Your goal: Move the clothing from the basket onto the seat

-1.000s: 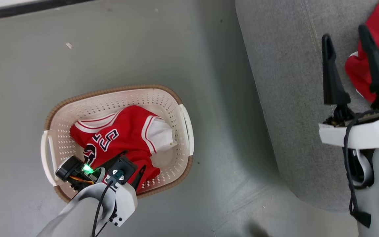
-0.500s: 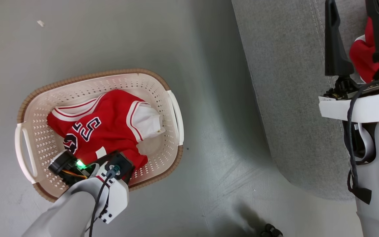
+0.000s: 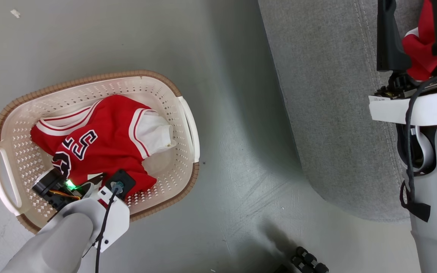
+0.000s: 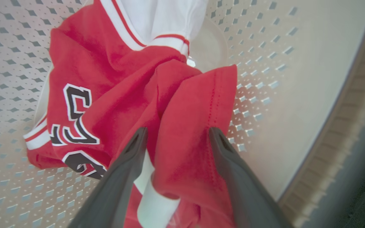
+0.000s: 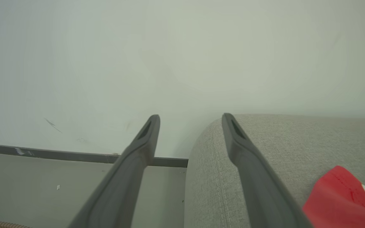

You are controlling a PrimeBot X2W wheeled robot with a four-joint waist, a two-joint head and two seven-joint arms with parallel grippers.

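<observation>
The clothing (image 3: 101,148): where is it found, and why is it split? (A)

A numbered jersey (image 4: 106,79) is seen crumpled in the basket (image 3: 89,80), at about 9 o'clock in the head view. A second red piece (image 3: 419,57) is seen on the seat (image 3: 328,94), at 2 o'clock. The task is judged partly done, with the jersey left to be carried. (B)

How is the left gripper (image 4: 177,131) held? (A)

It is lowered into the basket at the jersey's 6 o'clock edge, fingers spread wide, with a raised fold of red fabric standing between them. No squeeze can be made out. The straddle is judged to be chosen so that a thick bunch, not a single layer, is caught once the jaws are brought together. (B)

And the right gripper (image 5: 191,118)? (A)

It is held wide and empty over the seat, at 2 o'clock in the head view, near the red piece. It is judged to be parked there, out of the way. A thin pinch is the risk: the jersey could be dropped short of the seat. (B)
</observation>
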